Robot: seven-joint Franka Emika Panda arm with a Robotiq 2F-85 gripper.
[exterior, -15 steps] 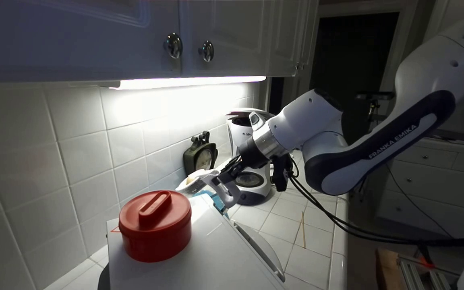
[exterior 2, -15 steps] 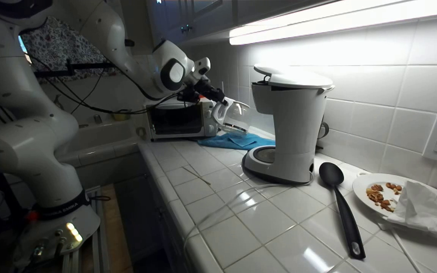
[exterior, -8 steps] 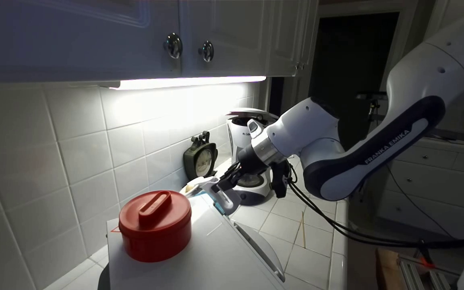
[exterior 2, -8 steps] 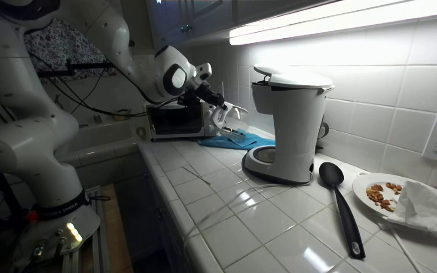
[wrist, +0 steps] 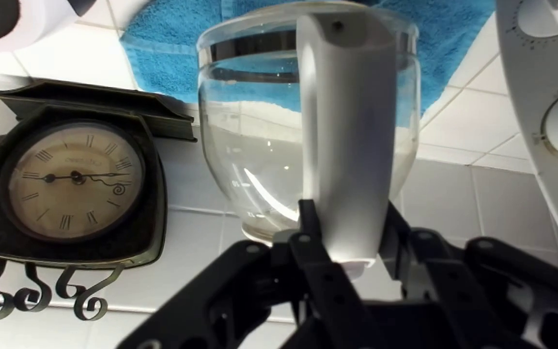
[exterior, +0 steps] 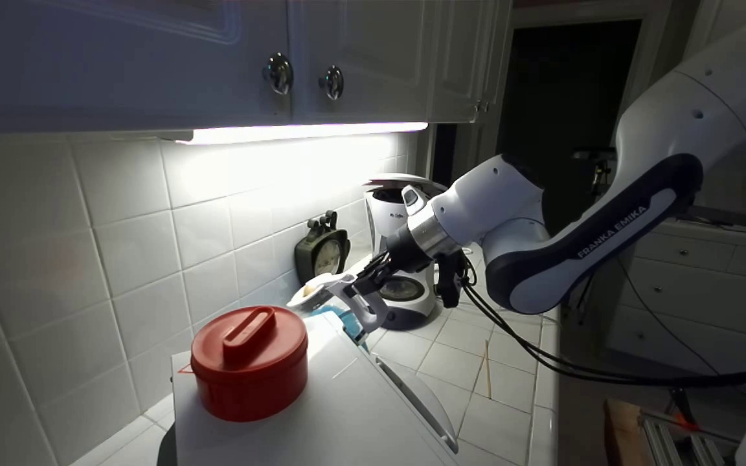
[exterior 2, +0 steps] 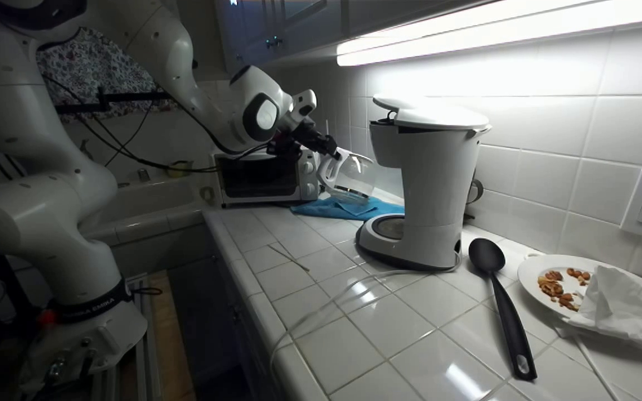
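Tilted, dark-banded and white-handled, the clear glass carafe (exterior 2: pixel 361 177) hangs well back from the counter's front edge (exterior 2: pixel 244 274), in the gap between toaster oven (exterior 2: pixel 259 181) and coffee maker (exterior 2: pixel 435 184), seemingly just above the blue towel (exterior 2: pixel 312 208), the hand (wrist: pixel 351 225) grasping the carafe's handle (wrist: pixel 351 135), the glass body beyond the fingertips (wrist: pixel 309 218).
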